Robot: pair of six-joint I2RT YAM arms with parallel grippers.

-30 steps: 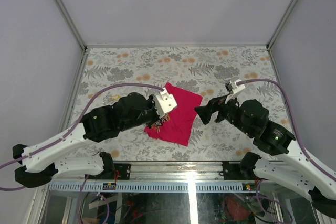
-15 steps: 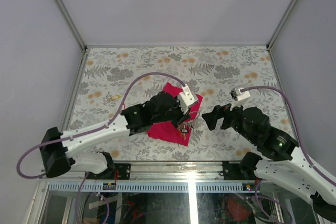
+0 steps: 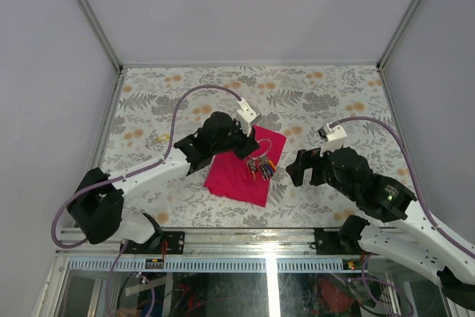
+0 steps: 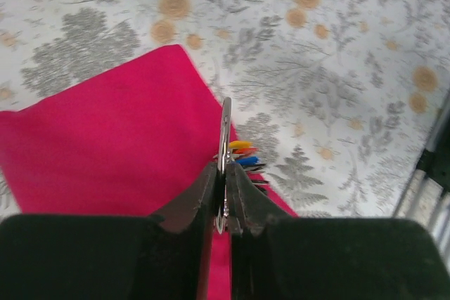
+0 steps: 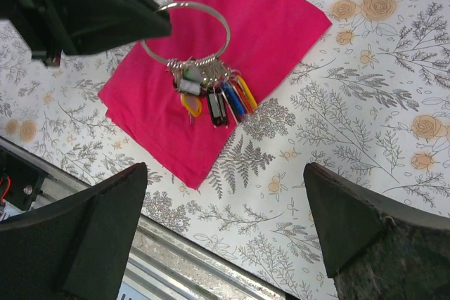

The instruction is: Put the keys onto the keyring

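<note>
Far to the left on the flower-patterned table, a small brass-coloured object is seen lying by itself, too small to be identified. The left arm is stretched over the table towards the middle, and its tool is closed on the keyring. In the left wrist view the thin silver ring is seen edge-on and upright, pinched between the two dark fingers of the tool. Yellow, orange and blue tags are seen just beyond it. Beneath the ring a magenta cloth is spread flat on the table. In the right wrist view the keyring is held by its left side above the cloth. Its bunch of keys and yellow, black, blue and red tags is fanned out below the ring, near the right-hand edge of the cloth. Whether the bunch touches the cloth cannot be told. To the right of the cloth, the right tool is held over bare table with its fingers spread wide apart, and nothing is gripped between them.
</note>
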